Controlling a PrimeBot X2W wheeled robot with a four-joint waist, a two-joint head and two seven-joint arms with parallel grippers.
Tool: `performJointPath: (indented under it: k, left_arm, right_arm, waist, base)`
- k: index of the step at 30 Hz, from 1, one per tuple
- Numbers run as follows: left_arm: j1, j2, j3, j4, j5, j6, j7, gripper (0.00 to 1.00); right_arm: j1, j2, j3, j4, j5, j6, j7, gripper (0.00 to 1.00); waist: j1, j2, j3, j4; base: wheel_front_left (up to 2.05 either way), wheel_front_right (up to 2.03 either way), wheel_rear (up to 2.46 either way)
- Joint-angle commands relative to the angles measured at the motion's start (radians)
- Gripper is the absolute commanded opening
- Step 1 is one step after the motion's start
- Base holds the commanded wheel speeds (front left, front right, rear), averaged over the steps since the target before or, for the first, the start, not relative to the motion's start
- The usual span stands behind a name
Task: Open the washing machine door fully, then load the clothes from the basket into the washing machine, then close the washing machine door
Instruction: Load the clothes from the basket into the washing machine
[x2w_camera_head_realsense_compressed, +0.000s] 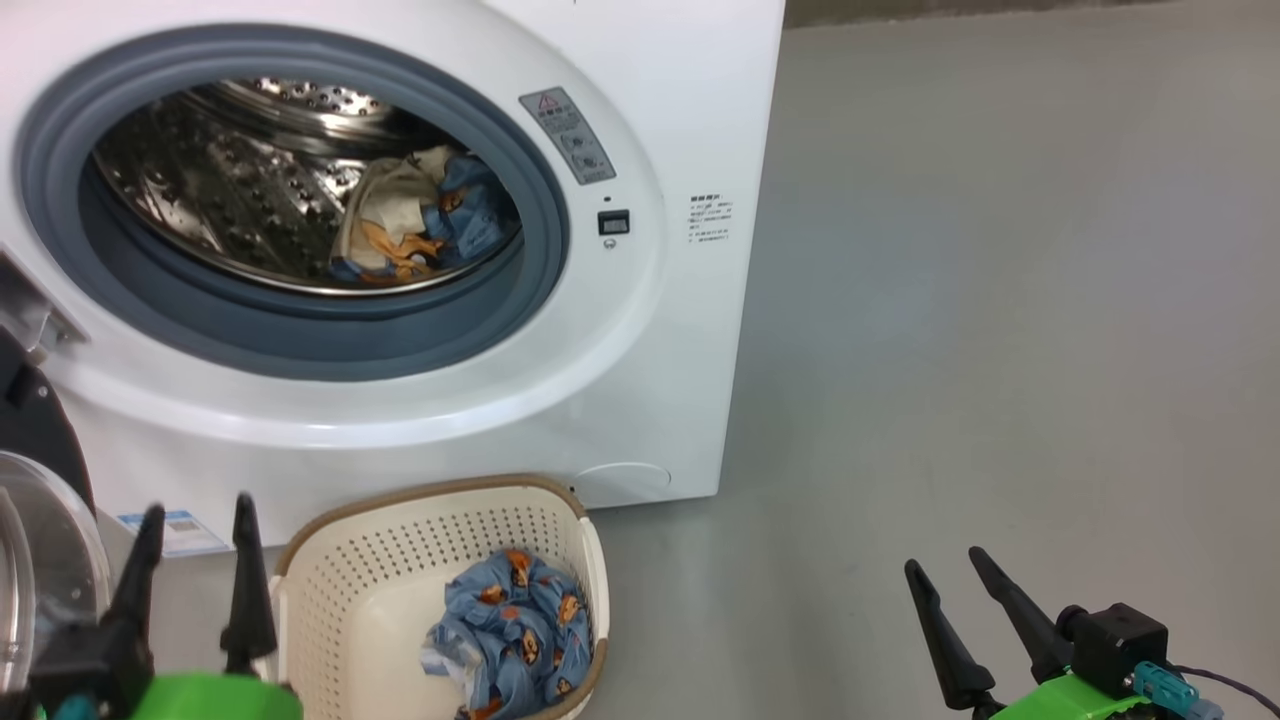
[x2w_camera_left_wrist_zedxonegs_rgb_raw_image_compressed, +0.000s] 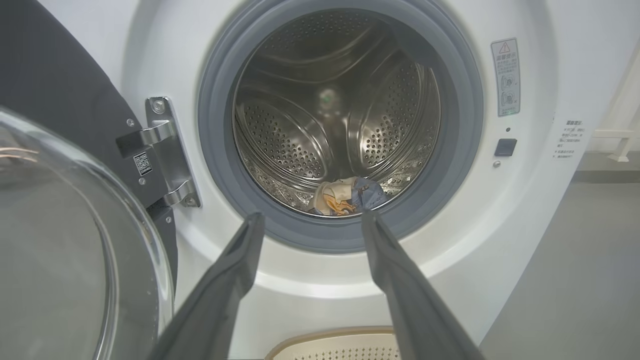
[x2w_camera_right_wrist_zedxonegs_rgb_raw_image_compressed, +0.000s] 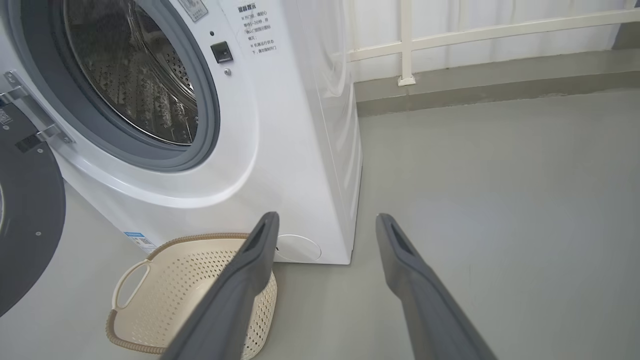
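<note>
Grey floor (x2w_camera_head_realsense_compressed: 1000, 350) before the washing machine (x2w_camera_head_realsense_compressed: 680, 330) is occupied by the basket (x2w_camera_head_realsense_compressed: 380, 590), whose clothes (x2w_camera_head_realsense_compressed: 515, 625) are seen just right of the left gripper (x2w_camera_head_realsense_compressed: 197, 505), farther from the right gripper (x2w_camera_head_realsense_compressed: 944, 560), both spread and empty

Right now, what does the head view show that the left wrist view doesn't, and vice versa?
Head view: blue printed clothes in the basket, and the open right gripper over the floor. Left wrist view: a code sticker beside the hinge, and a white railing. Both: the washing machine with garments in its drum, the open washing machine door, the basket's rim, the open left gripper.
</note>
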Motion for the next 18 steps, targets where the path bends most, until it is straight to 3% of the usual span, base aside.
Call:
performJointPath:
  k: [1, 18]
  left_arm:
    - [0.013, 0.01, 0.039, -0.046, 0.015, 0.007, -0.005, 1.0]
    - [0.226, -0.031, 0.03, -0.112, 0.035, 0.025, -0.005, 1.0]
  right_arm:
    - [0.007, -0.008, 0.012, -0.031, -0.017, 0.002, -0.012, 1.0]
    - [0.026, -0.024, 0.015, -0.047, -0.061, 0.002, -0.012, 1.0]
  waist:
    - [-0.0001, 0.0, -0.013, -0.006]
    - [-0.0001, 0.0, -0.065, -0.024]
  base:
    - [0.0, 0.0, 0.0]
    - [0.0, 0.0, 0.0]
